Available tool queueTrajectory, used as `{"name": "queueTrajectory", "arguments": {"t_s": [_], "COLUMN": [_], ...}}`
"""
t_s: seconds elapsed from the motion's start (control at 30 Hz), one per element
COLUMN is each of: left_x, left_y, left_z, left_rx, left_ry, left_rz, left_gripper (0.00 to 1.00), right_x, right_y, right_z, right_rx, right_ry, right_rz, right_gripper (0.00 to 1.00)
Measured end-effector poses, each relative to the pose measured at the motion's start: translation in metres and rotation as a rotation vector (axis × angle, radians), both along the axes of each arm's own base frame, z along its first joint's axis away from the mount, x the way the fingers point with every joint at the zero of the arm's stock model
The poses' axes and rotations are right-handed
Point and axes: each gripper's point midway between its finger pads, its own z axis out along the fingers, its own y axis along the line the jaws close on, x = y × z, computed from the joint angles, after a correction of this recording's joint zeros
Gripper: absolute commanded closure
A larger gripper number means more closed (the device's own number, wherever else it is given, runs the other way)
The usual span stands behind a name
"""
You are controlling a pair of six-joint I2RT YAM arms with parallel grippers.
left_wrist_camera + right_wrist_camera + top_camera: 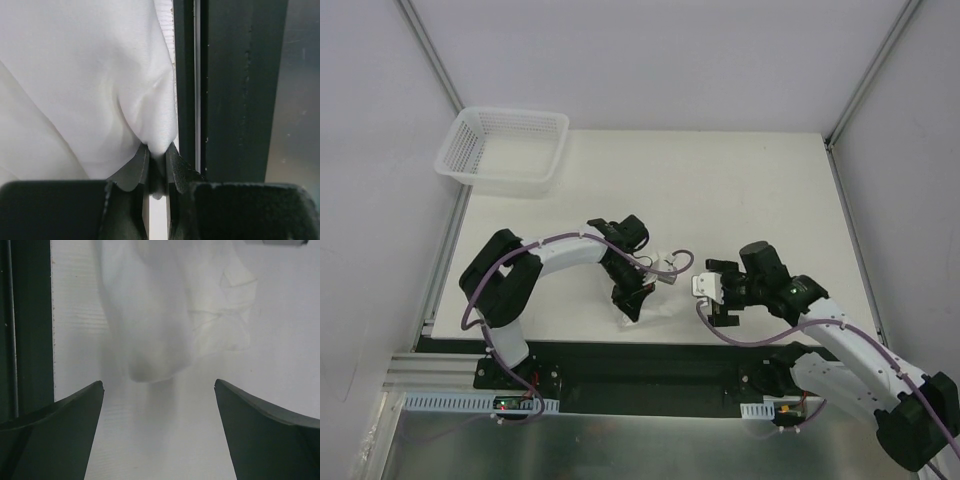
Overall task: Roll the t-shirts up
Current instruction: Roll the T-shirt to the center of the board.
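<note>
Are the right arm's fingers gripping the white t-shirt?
No, the right fingers stand wide apart, and the white t-shirt is ahead of them, untouched.

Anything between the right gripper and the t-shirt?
Nothing visible. The right gripper is open, and only table surface shows between its fingers and the t-shirt ahead. The left gripper is shut on a fold of it.

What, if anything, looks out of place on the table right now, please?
The t-shirt is bunched up rather than flat, a fold pinched in the left pincer right beside the black rail at the near edge of the table. The mesh basket at the far left corner seems to overhang it.
</note>
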Motion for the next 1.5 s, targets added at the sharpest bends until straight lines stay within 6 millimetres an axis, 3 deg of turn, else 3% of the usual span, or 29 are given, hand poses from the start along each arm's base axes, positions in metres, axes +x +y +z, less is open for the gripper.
{"name": "queueTrajectory", "arguments": {"t_s": [0.13,0.47,0.6,0.63,0.73,0.77,0.87,0.97,1.27,1.4,1.5], "left_x": [0.000,0.007,0.009,0.010,0.012,0.013,0.015,0.017,0.002,-0.001,0.000], "left_y": [0.000,0.000,0.000,0.001,0.001,0.002,0.004,0.006,0.005,0.001,0.003], "left_z": [0.002,0.006,0.010,0.010,0.011,0.011,0.011,0.013,0.042,0.043,0.032], "left_rx": [-0.005,-0.011,-0.023,-0.024,-0.034,-0.037,-0.038,-0.042,-0.055,-0.030,0.011], "left_ry": [0.075,0.161,0.177,0.180,0.191,0.196,0.211,0.230,0.397,0.503,0.561], "left_rz": [0.025,0.066,0.081,0.084,0.094,0.099,0.114,0.133,0.165,0.191,0.215], "left_gripper": [1.00,1.00,1.00,1.00,1.00,1.00,1.00,1.00,1.00,1.00,1.00], "right_x": [0.007,-0.004,0.003,0.007,0.017,0.021,0.028,0.029,-0.020,-0.041,-0.042], "right_y": [0.019,0.038,0.044,0.045,0.047,0.049,0.053,0.054,0.032,0.022,0.022], "right_z": [-0.002,-0.042,-0.054,-0.056,-0.062,-0.063,-0.060,-0.054,-0.015,-0.015,-0.025], "right_rx": [-0.003,-0.098,-0.115,-0.122,-0.136,-0.137,-0.139,-0.143,-0.218,-0.252,-0.272], "right_ry": [-0.064,-0.007,0.000,-0.002,-0.007,-0.010,-0.019,-0.007,0.286,0.463,0.590], "right_rz": [0.087,0.254,0.242,0.227,0.180,0.170,0.152,0.153,0.321,0.361,0.353], "right_gripper": [0.04,0.01,0.09,0.12,0.34,0.51,0.74,0.80,0.81,0.82,0.82]}}
